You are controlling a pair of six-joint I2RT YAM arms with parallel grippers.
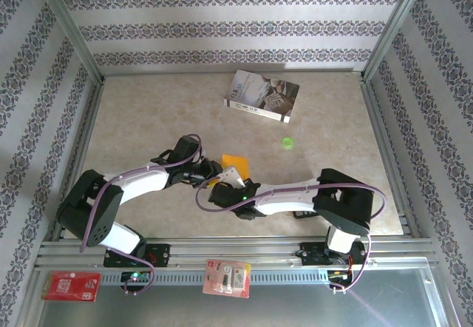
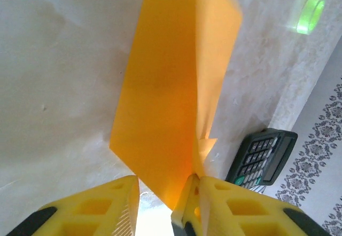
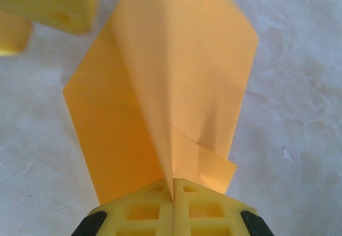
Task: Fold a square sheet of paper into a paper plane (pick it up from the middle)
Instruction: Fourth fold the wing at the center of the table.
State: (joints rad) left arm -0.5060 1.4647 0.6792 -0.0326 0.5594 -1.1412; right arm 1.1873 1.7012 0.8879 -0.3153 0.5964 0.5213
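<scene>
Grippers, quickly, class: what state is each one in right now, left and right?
Left gripper: open, jaws apart, clear of the sheet of paper.
Right gripper: closed, pinching that sheet at its fold.

One table [image 1: 148, 120]. Two robot arms: the left arm [image 1: 140, 183] and the right arm [image 1: 295, 192]. Two yellow-fingered end effectors, one per arm: the left end effector [image 2: 164, 181] and the right end effector [image 3: 173, 187]. One orange sheet of paper [image 1: 235, 163]. One grey-white book [image 1: 262, 95]. One small green ring [image 1: 287, 143]. One black calculator [image 2: 262, 158]. Two flat packets: one red packet [image 1: 71, 286] and one pink packet [image 1: 227, 277].
</scene>
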